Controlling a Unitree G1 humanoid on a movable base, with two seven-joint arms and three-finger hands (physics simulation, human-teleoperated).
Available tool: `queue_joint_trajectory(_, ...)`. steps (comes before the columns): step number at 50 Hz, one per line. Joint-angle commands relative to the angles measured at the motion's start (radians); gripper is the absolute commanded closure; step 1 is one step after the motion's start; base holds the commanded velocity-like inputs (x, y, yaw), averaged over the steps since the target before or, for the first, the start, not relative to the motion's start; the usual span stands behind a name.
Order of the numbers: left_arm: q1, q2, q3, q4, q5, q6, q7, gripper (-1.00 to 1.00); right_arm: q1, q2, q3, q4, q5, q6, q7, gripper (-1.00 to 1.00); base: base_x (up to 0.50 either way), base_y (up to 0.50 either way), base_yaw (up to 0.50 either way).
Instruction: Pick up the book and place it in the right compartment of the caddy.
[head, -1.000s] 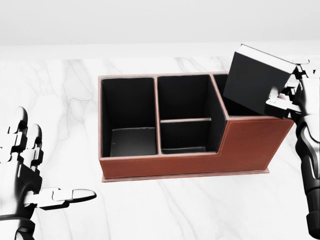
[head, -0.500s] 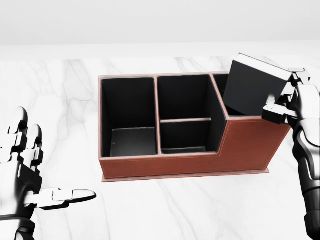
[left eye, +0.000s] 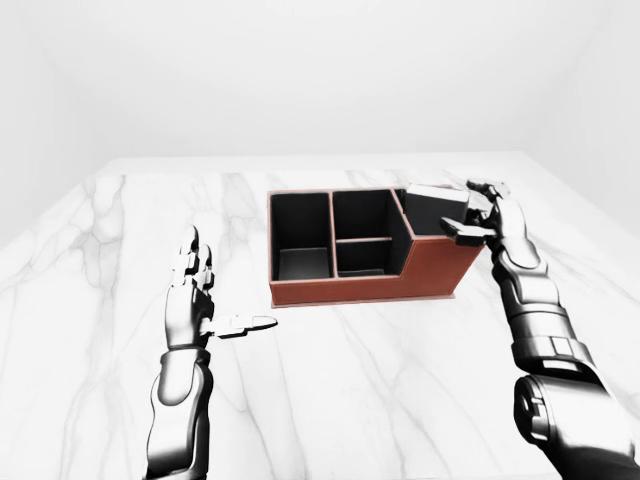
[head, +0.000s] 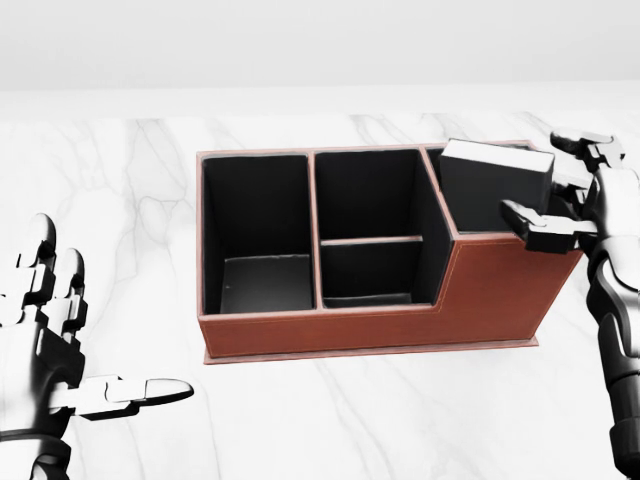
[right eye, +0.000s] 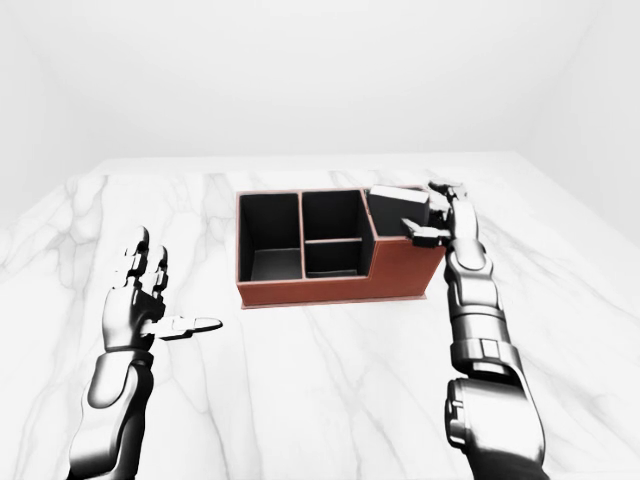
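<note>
The right hand's (head: 575, 195) fingers (head: 530, 215) are spread apart just beside the book (head: 495, 183), one reaching across its lower right edge, none closed round it; whether that finger touches the cover cannot be told. The book stands in the right compartment of the caddy (head: 400, 320), its top sticking up above the rim. At the head view's lower left the left hand (head: 50, 330) is flat and open, holding nothing, well apart from the caddy above the marble table (head: 400, 420).
</note>
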Motion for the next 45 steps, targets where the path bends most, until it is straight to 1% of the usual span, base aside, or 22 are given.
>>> queue_joint_trajectory(1,-0.001,0.000,-0.001,0.000,0.000,0.000,0.001,-1.00,-0.013,-0.005,-0.014,-0.028,0.029,0.000,-0.008,-1.00,0.00,0.00,0.00)
queue_joint_trajectory(2,0.000,-0.001,-0.001,0.002,0.001,-0.003,0.001,-1.00,-0.001,0.006,-0.013,0.013,0.025,0.000,-0.008,-1.00,0.00,0.00,0.00)
queue_joint_trajectory(6,-0.002,0.000,0.000,0.009,-0.001,-0.008,0.001,-1.00,-0.008,-0.001,-0.013,-0.029,0.030,0.000,-0.009,-1.00,0.00,0.00,0.00)
queue_joint_trajectory(8,-0.003,0.001,0.000,0.010,-0.001,-0.008,0.000,-1.00,0.002,0.008,-0.011,0.007,0.025,0.000,-0.010,-1.00,0.00,0.00,0.00)
queue_joint_trajectory(9,-0.003,0.001,0.000,0.010,-0.001,-0.009,0.001,-1.00,-0.004,0.004,-0.010,-0.014,0.027,0.000,-0.010,-1.00,0.00,0.00,0.00)
queue_joint_trajectory(11,-0.003,0.002,0.000,0.003,-0.002,-0.001,0.001,-1.00,-0.008,0.000,-0.011,-0.035,0.029,0.000,-0.011,-1.00,0.00,0.00,0.00)
queue_joint_trajectory(20,-0.002,0.001,0.000,0.012,-0.001,-0.011,0.000,-1.00,-0.009,0.003,-0.010,-0.022,0.024,0.000,-0.011,-1.00,0.00,0.00,0.00)
queue_joint_trajectory(29,-0.004,0.002,0.000,0.020,-0.002,-0.016,-0.001,-1.00,-0.014,0.003,-0.010,-0.009,0.023,0.000,-0.012,-1.00,0.00,0.00,0.00)
queue_joint_trajectory(35,-0.003,0.002,0.000,0.017,-0.002,-0.015,0.000,-1.00,-0.010,0.003,-0.009,-0.015,0.024,0.000,-0.013,-1.00,0.00,0.00,0.00)
queue_joint_trajectory(37,-0.003,0.001,-0.001,0.013,-0.001,-0.011,0.000,-1.00,-0.009,0.002,-0.010,-0.021,0.024,0.000,-0.013,-1.00,0.00,0.00,0.00)
queue_joint_trajectory(45,-0.004,0.001,-0.001,0.015,-0.001,-0.013,0.001,-1.00,-0.009,0.002,-0.015,-0.043,0.031,0.000,-0.012,-1.00,0.00,0.00,0.00)
